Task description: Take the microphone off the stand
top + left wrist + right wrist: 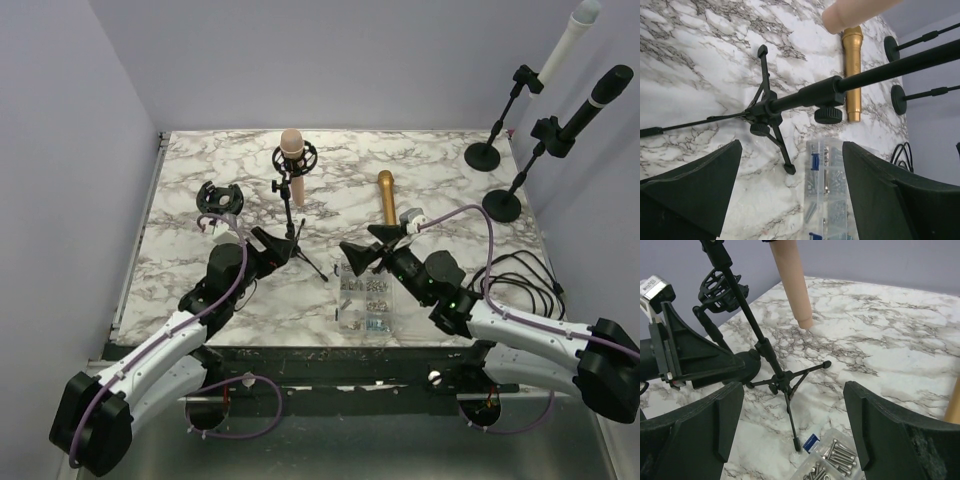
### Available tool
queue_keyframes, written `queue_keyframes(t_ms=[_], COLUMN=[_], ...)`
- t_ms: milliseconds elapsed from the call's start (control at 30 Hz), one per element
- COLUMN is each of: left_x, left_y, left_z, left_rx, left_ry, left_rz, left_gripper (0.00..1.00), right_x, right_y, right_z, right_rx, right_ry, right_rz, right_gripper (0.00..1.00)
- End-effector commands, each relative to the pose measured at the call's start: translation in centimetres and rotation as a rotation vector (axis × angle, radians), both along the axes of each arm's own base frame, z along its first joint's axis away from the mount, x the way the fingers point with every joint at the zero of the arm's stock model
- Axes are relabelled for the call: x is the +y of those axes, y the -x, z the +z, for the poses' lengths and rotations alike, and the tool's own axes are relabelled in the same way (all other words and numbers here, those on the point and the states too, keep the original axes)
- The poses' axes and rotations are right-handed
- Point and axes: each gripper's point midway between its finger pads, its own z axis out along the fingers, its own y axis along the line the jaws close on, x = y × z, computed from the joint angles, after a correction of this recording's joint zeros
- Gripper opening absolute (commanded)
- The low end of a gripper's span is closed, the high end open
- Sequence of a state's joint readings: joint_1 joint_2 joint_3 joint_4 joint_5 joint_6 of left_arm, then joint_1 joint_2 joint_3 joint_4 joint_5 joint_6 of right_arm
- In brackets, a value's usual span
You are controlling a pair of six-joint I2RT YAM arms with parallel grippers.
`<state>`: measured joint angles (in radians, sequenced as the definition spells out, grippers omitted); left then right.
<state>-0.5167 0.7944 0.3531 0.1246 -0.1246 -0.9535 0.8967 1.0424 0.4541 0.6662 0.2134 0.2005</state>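
Observation:
A pink microphone (pixel 291 148) sits upright in a black shock mount on a small tripod stand (pixel 291 215) at the middle of the marble table (pixel 440 170). My left gripper (pixel 277 243) is open and empty, just left of the stand's legs. In the left wrist view the stand's pole (pixel 810 95) crosses above the open gripper (pixel 792 195), and the microphone's lower end (pixel 850 12) shows at the top. My right gripper (pixel 368 245) is open and empty, right of the stand. In the right wrist view the microphone's handle (pixel 790 280) and the stand (pixel 765 350) lie beyond the open gripper (pixel 792 430).
A gold microphone (pixel 386 197) lies on the table. A clear box of screws (pixel 366 300) sits near the front edge. An empty shock mount (pixel 220 197) stands at the left. Two more stands, with a white microphone (pixel 565 40) and a black one (pixel 598 98), are at the back right, beside cables (pixel 525 270).

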Motion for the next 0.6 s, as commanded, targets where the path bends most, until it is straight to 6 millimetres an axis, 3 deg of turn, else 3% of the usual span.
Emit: queue_keyframes(t_ms=[0, 567], left_x=[-0.3, -2.8], left_y=[-2.8, -4.4], left_z=[3.8, 3.3], left_rx=[-0.157, -0.121], left_ry=[0.001, -0.011], left_rz=[0.056, 0.019], left_gripper=[0.78, 0.55], right_x=[-1.0, -2.2], right_y=[-0.1, 0.3], right_z=[0.9, 1.5], right_rx=[-0.052, -0.078], right_ry=[-0.036, -0.073], right_rz=[-0.037, -0.063], right_gripper=[0.89, 0.88])
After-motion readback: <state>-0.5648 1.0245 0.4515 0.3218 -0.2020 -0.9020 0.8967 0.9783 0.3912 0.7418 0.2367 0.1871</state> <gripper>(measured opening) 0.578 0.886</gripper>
